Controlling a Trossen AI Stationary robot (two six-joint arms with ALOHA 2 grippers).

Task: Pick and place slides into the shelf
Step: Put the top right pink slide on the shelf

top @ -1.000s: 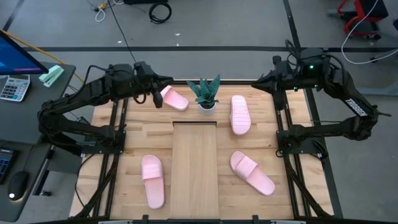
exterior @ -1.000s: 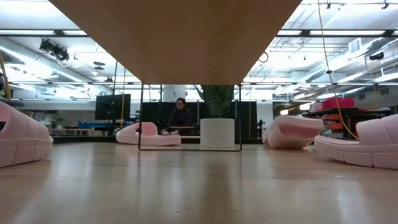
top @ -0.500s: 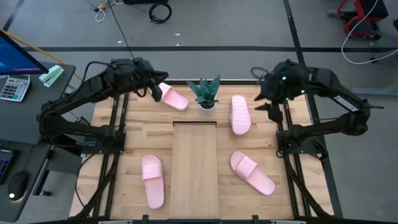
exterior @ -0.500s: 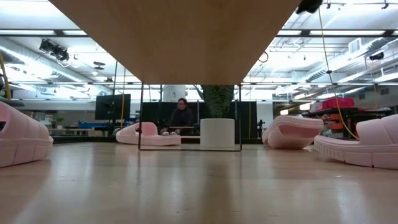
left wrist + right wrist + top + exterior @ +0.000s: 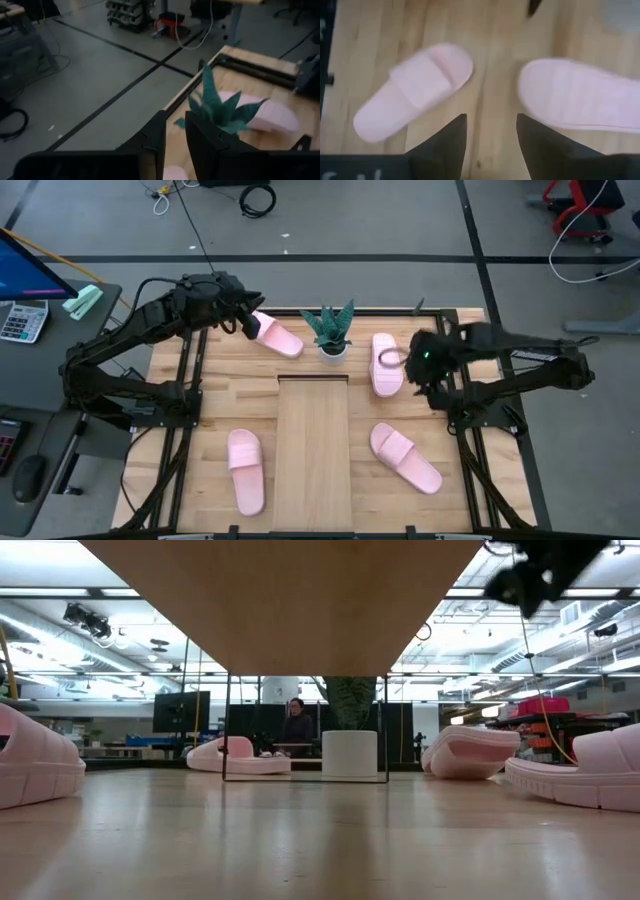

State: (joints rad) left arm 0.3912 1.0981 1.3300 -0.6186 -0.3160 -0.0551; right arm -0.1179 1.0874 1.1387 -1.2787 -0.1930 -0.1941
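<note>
Reaching in from the right edge, the right tool [image 5: 418, 366] hangs just beside the far right slide [image 5: 386, 364], fingers spread and released.
The left tool [image 5: 247, 320], fingers close together and grasping nothing, hovers by the far left slide [image 5: 277, 338] near the plant [image 5: 330, 330]. Two more slides [image 5: 246, 470] [image 5: 405, 457] flank the shelf [image 5: 312, 450] on the surface [image 5: 225, 395].

Robotics lab: exposed ceiling ducts [image 5: 560, 615], floor cables [image 5: 255, 195].
</note>
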